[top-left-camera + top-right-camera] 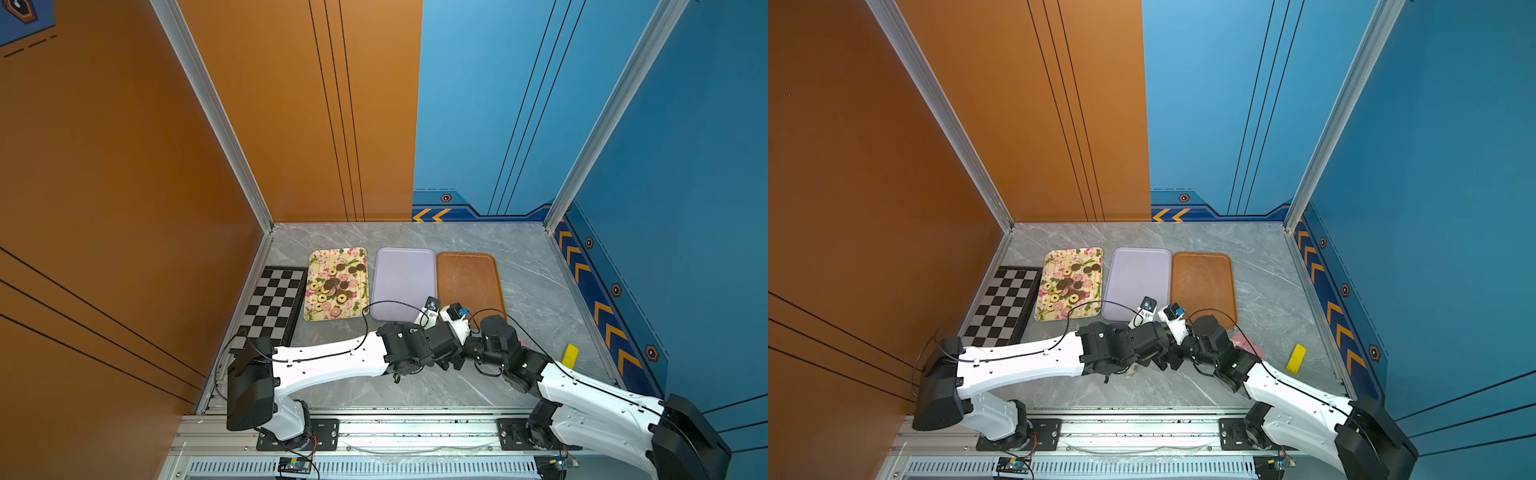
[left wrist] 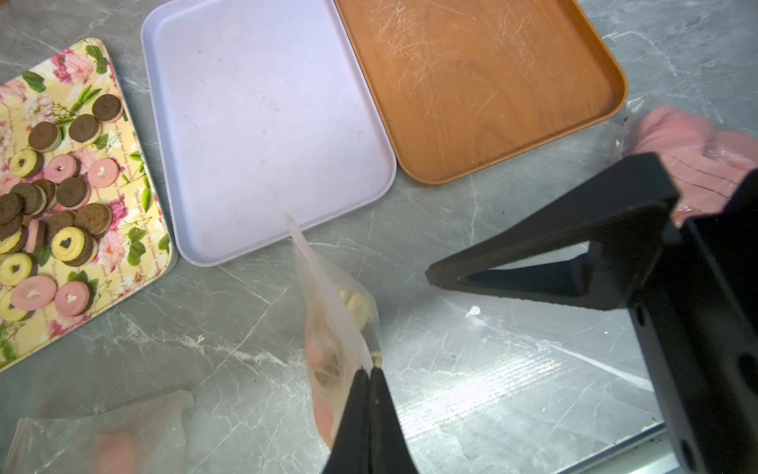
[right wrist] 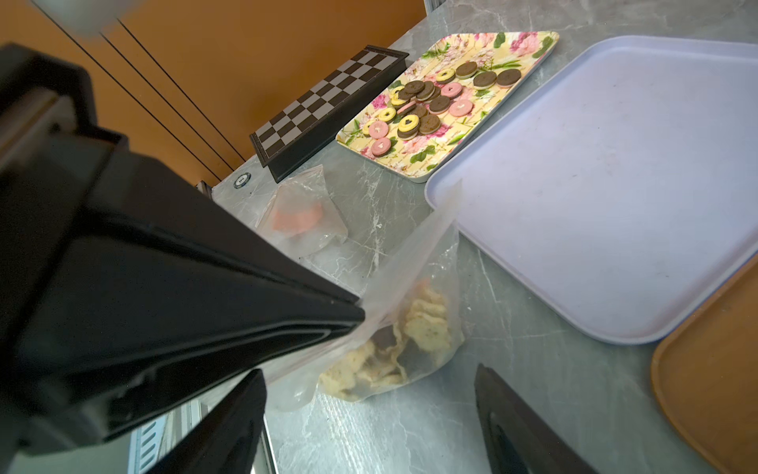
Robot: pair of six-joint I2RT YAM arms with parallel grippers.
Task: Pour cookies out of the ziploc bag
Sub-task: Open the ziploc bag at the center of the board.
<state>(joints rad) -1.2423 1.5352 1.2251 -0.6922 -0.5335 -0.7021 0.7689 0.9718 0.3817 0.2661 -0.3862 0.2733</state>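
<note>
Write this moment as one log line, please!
left gripper: shut on ziploc bag | right gripper: open, near bag | cookies: inside bag | lilac tray: bare

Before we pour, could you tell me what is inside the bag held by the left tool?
The clear bag holds cream flower-shaped cookies and dark ones, piled at its bottom. The left tool hides its gripped corner, and lower cookies are buried.

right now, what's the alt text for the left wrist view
The left pincer is shut on a clear ziploc bag holding cream cookies, above a grey marble table. Beyond it lie a floral tray of round cookies, a bare lilac tray and a bare brown tray.
</note>
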